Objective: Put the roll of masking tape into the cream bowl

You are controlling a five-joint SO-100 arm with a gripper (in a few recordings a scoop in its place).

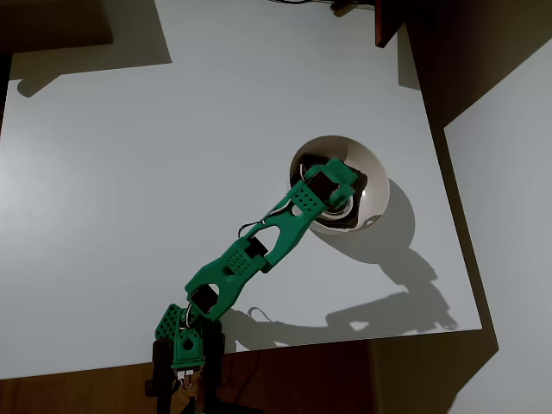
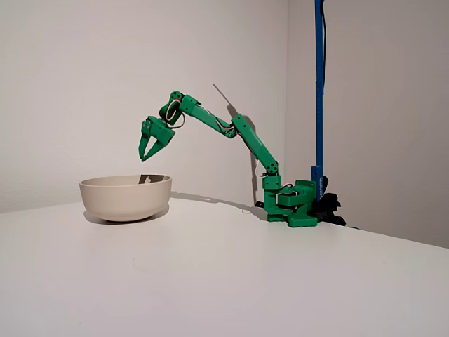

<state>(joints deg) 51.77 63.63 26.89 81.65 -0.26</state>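
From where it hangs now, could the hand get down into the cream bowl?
Probably yes. In the fixed view the hand hangs above the cream bowl, fingers pointing down, with open air above the rim. The overhead view puts it over the bowl's inside.

arm (image 2: 238, 133): green, stretched out, elbow raised | gripper (image 2: 146, 154): pointing down, jaws shut, nothing held

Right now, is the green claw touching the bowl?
No. In the fixed view the claw hangs in the air above the cream bowl, clear of its rim.
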